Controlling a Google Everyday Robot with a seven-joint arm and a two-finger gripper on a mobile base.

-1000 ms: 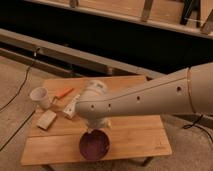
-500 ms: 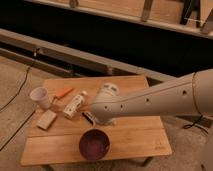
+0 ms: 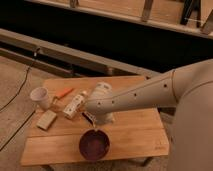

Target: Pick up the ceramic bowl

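Note:
The ceramic bowl [image 3: 94, 145] is round and dark maroon-purple. It stands upright near the front edge of the wooden table [image 3: 135, 134]. My gripper [image 3: 92, 123] hangs down from the cream-coloured arm [image 3: 135, 97], which reaches in from the right. It sits just above the bowl's far rim, touching it or nearly so. The arm's wrist hides part of the table behind the bowl.
A white cup [image 3: 40, 96] stands at the table's left. Next to it lie an orange tool [image 3: 63, 93], a white bottle on its side [image 3: 75, 104] and a tan block [image 3: 46, 120]. A cable [image 3: 20, 87] runs over the floor at left. A low ledge [image 3: 75, 52] runs behind.
The arm's wrist shifted right and then lowered, and the gripper now sits at the bowl's far rim. The bowl and the other things have not moved.

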